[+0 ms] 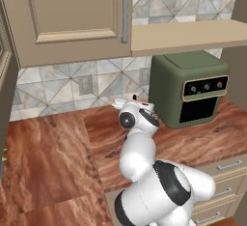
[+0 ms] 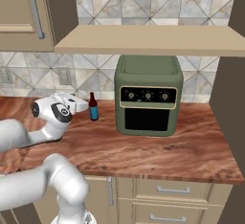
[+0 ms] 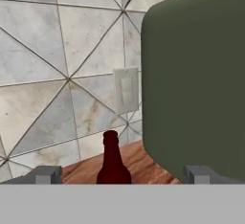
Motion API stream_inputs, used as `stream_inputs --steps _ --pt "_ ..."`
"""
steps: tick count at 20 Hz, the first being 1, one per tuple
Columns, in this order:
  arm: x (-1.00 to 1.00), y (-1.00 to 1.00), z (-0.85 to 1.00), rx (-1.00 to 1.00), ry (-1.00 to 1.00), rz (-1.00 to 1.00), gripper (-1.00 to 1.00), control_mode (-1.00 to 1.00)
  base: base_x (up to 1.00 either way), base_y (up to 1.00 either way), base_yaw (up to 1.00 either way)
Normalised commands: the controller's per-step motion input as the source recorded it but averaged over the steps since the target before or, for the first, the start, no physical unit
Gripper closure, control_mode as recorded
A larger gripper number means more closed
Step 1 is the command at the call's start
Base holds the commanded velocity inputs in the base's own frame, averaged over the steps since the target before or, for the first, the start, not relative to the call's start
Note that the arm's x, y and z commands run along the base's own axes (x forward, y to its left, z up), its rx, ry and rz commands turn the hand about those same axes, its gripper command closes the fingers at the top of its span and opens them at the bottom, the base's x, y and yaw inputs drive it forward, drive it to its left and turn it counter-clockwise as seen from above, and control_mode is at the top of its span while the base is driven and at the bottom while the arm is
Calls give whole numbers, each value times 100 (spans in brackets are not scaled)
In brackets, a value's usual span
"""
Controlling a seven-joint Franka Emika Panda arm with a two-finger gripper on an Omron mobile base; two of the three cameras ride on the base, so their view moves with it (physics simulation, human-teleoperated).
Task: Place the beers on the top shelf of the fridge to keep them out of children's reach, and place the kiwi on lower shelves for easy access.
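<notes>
The dark maroon beer bottle (image 2: pixel 93 107), with a red cap and a blue label, stands upright on the wooden counter (image 2: pixel 143 146) just left of the green oven. My gripper (image 2: pixel 81 105) is open right beside it on its left, at bottle height. In the hand view the bottle's neck (image 3: pixel 113 157) rises between my two spread fingertips (image 3: pixel 45 175), near the middle, with nothing gripped. From the left base camera only the red cap (image 1: pixel 134 96) peeks over my hand (image 1: pixel 132 105). The amber bottle, the kiwi and the fridge are out of view.
The squat green oven (image 2: pixel 148 96) with knobs stands close on the bottle's right. A beige open shelf (image 2: pixel 148 40) hangs over it. A wall outlet (image 3: pixel 126 90) sits on the tiled backsplash behind. Upper cabinet (image 1: pixel 67 17) at left, drawers (image 2: pixel 167 189) below the counter.
</notes>
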Motion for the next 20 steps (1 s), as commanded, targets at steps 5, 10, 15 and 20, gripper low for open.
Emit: stream_inputs --steps 5,10,15,20 --pt "32 0 -16 0 0 0 -100 -100 0 0 0" --pt "35 0 -21 0 0 0 -100 -100 0 0 0" --pt "35 4 -23 0 0 0 -100 -100 0 0 0" --pt "33 2 -22 0 0 0 -100 -100 0 0 0"
